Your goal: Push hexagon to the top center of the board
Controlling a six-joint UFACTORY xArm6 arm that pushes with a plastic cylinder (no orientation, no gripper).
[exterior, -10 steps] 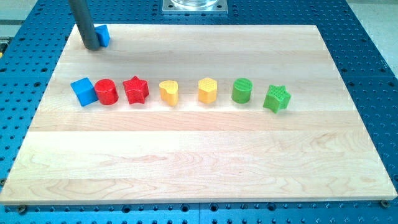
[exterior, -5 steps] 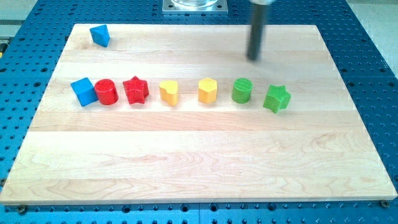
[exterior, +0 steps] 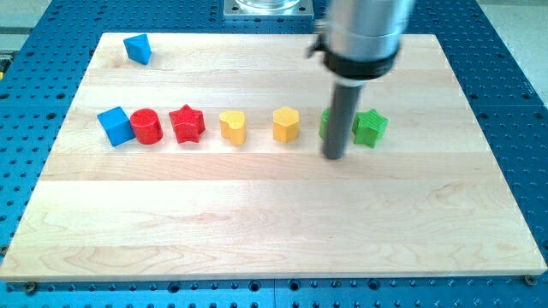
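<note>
The rod's tip (exterior: 334, 157), bare and holding nothing, rests just below the partly hidden green block (exterior: 326, 122). The yellow hexagon (exterior: 286, 125) stands mid-row, to the view's left of the tip and slightly higher; the board's top centre (exterior: 257, 47) lies above it.

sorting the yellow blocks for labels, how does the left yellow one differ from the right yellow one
The left yellow block looks heart-shaped, notched on top, while the right yellow block is a hexagon with flat facets. The heart stands next to the red star; the hexagon stands nearer my tip, which is to its right and slightly toward the view's bottom. Both are yellow, similar in size, and stand in the same row, untouched by the tip.
</note>
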